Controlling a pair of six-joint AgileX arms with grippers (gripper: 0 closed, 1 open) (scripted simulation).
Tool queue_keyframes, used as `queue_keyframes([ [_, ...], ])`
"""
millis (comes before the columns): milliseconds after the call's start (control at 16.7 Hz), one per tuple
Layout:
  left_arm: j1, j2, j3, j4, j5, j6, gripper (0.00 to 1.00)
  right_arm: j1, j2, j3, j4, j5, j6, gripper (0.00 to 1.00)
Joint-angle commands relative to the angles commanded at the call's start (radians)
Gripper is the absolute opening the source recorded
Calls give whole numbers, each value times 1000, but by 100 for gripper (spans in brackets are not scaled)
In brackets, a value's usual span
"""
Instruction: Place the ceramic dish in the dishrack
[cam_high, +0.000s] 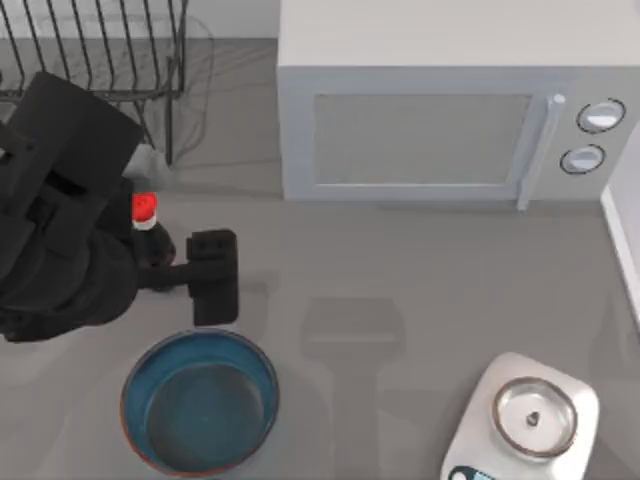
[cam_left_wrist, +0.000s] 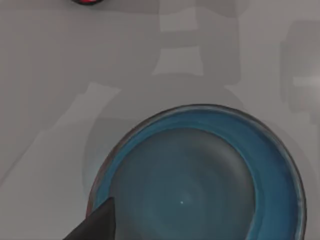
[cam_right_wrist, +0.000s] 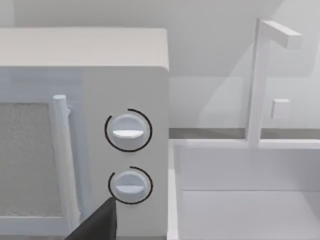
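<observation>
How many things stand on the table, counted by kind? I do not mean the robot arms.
Dish: 1
Dishrack: 1
Microwave: 1
Scale: 1
Red-capped bottle: 1
Total: 5

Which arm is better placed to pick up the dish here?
Left. The left gripper hangs just beyond the dish on the rack side, and its wrist camera looks onto the dish. The right wrist camera faces the microwave.

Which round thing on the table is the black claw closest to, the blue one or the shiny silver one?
The blue ceramic dish. The left claw hovers just above its rim, at the table's left. The silver scale plate sits far off to the right.
</observation>
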Motion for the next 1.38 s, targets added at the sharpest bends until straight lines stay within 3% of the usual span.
queue_keyframes([
  [360,-205,418,342,-292,3,-198,100,0,0,0,0,0,0,100],
  [600,-266,537,450,-371,5,-257,100,0,0,0,0,0,0,100],
  [1020,-264,544,439,-356,5,-257,100,0,0,0,0,0,0,100],
  [1380,-264,622,271,-99,5,-254,100,0,0,0,0,0,0,100],
])
